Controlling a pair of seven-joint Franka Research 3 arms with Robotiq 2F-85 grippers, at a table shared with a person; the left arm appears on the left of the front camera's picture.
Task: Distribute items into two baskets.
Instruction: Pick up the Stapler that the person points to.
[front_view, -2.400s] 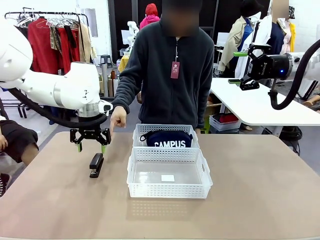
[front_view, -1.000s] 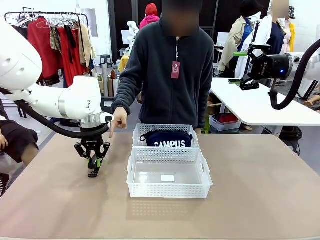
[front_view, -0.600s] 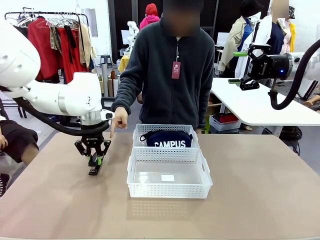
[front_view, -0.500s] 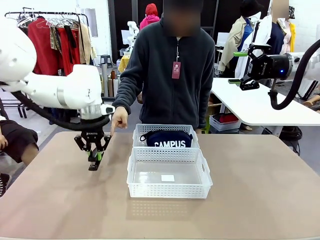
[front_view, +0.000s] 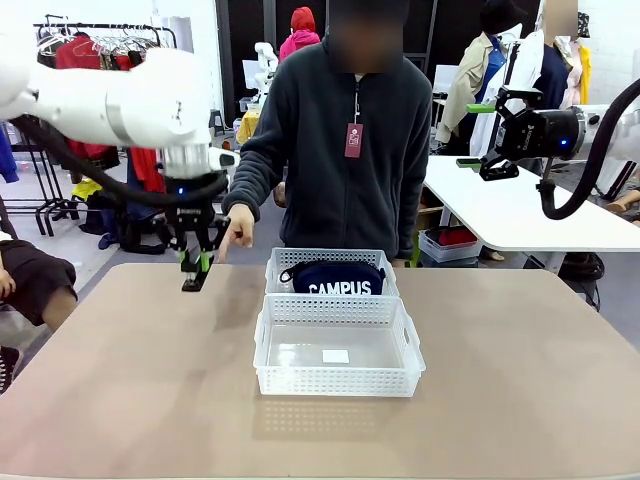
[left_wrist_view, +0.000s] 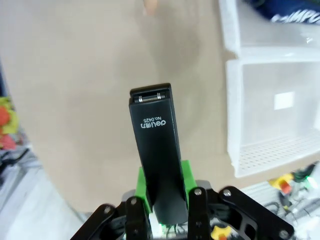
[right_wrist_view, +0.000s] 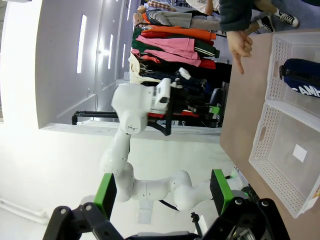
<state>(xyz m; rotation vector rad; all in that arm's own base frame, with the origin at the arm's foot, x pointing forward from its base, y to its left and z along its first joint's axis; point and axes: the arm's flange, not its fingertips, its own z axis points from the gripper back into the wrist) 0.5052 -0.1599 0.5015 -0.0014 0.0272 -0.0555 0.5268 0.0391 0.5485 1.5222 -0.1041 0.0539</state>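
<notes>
My left gripper (front_view: 194, 268) is shut on the small black stapler (front_view: 192, 278), which hangs in the air above the table, left of the baskets. In the left wrist view the stapler (left_wrist_view: 155, 145) sticks out lengthwise between the green pads (left_wrist_view: 186, 176). Two white lattice baskets stand end to end at the table's middle. The far basket (front_view: 276, 268) holds the navy CAMPUS pouch (front_view: 335, 278). The near basket (front_view: 336, 382) holds only a white label. My right gripper (front_view: 476, 135) is open, raised high at the right, off the table; its fingers (right_wrist_view: 105, 192) hold nothing.
A person stands at the far side, one hand (front_view: 235, 238) pointing down close beside my left gripper. The hand (right_wrist_view: 240, 47) also shows in the right wrist view, near the baskets (right_wrist_view: 265, 130). Bare tabletop (front_view: 120, 390) lies left, right and in front of the baskets.
My left gripper came down open over the stapler lying on the table, shut on it and has lifted it well above the surface. The right arm has not moved.
</notes>
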